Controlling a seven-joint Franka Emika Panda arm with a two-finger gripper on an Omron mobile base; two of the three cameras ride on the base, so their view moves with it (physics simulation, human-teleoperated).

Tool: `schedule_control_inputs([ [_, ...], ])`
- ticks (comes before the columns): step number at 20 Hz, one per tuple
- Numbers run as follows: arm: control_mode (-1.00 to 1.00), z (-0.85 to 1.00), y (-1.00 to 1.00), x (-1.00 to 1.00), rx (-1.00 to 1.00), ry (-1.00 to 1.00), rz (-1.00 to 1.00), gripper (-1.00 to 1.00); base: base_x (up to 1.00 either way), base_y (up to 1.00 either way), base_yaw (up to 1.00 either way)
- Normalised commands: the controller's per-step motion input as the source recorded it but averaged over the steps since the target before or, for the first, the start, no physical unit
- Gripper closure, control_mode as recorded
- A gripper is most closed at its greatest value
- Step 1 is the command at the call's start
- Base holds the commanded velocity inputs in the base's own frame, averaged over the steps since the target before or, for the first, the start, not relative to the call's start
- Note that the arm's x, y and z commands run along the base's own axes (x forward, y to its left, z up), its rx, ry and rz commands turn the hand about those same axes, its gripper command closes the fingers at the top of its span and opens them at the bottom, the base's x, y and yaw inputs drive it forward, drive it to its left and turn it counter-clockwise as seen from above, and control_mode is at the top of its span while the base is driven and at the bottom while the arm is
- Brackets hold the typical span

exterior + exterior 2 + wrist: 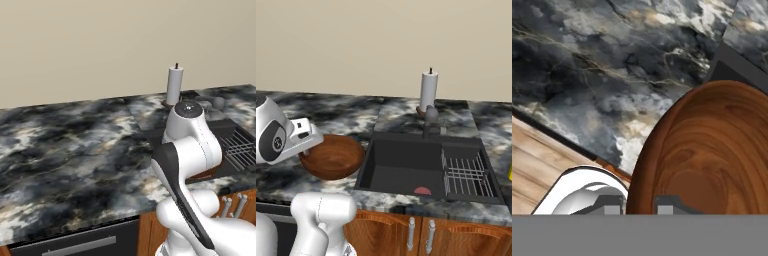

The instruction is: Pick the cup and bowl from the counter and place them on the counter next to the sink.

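The fingers (639, 204) pinch the rim of the bowl (332, 156), which seems to hang just above the table (331, 117) beside the sink (406, 170). A paper roll (428, 90) and faucet (430, 118) stand behind the basin.

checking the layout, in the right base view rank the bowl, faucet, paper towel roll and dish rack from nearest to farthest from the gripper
1. bowl, held at the gripper, left of the sink
2. faucet, behind the sink
3. paper towel roll and dish rack: too close to call, one at the back, one at the sink's right
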Motion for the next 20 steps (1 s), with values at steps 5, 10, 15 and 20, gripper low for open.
schedule_control_inputs([
  [5,1.00,0.00,0.00,0.00,0.00,0.00,0.00,1.00,0.14,0.00,0.00],
  [10,1.00,0.00,0.00,0.00,0.00,0.00,0.00,1.00,0.00,0.00,0.00],
  [15,1.00,0.00,0.00,0.00,0.00,0.00,0.00,1.00,0.00,0.00,0.00],
  [20,-1.00,0.00,0.00,0.00,0.00,0.00,0.00,1.00,0.00,0.00,0.00],
])
